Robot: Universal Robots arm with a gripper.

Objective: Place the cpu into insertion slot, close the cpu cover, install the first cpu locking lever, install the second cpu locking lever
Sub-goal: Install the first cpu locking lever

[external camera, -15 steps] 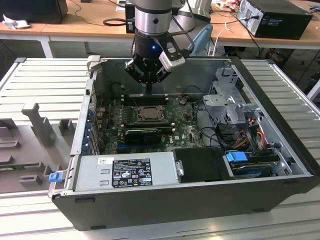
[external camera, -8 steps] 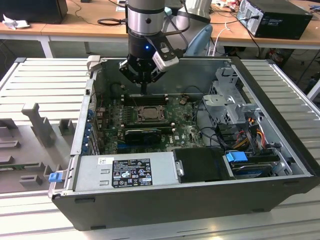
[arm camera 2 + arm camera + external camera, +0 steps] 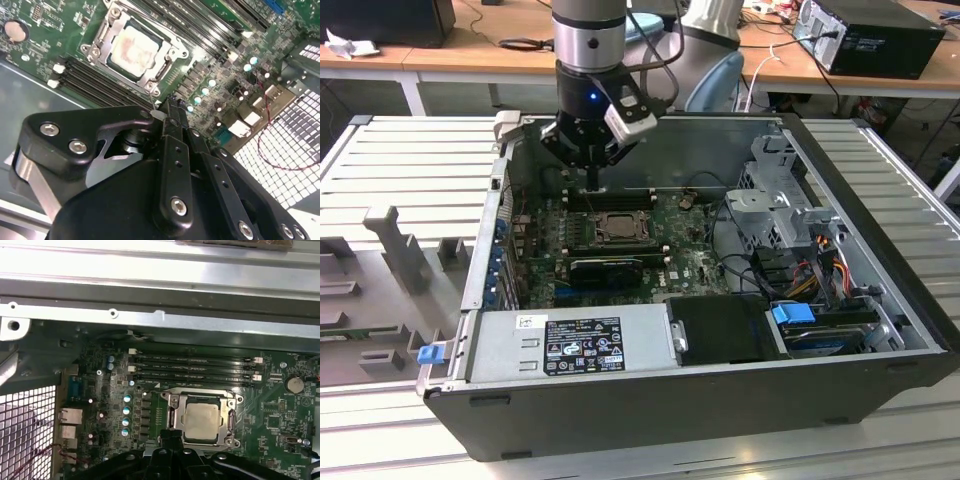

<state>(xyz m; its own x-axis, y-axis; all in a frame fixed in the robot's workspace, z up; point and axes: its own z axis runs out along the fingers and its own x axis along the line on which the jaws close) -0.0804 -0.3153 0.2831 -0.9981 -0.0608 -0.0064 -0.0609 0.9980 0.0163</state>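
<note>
The arm is reaching down into the open computer case (image 3: pixel 620 405), which lies on its side on the ribbed grey counter (image 3: pixel 410 160). The gripper (image 3: pixel 592 183) points straight down at the green board (image 3: pixel 692 262), hovering over the long black memory slots (image 3: pixel 612 197) at the far edge of the socket. And the fingers (image 3: pixel 172 145) look clenched, pressed into one narrow black tip in the second wrist view, with nothing visibly held between them.

Over to the cpu (image 3: pixel 201 421): it's sitting flat in the insertion slot (image 3: pixel 102 32), pale face up, a little smudged in the middle. The cpu cover (image 3: pixel 200 396) is down over it, and its silver frame rims the chip on all sides so the face shows through the window. In the exterior view the cpu (image 3: pixel 619 228) lies just in front of the gripper, between the memory slots and the long black card (image 3: pixel 605 268).

Closer in, the second wrist view puts the gripper (image 3: pixel 170 106) right at the socket's corner, where a thin pale rod (image 3: pixel 151 99) rises beside the tip. Whether they are touching, I can't tell. In the first wrist view the gripper (image 3: pixel 172 437) sits at the socket's near edge, just beside the cover frame. Whether the side levers are latched is not clear
</note>
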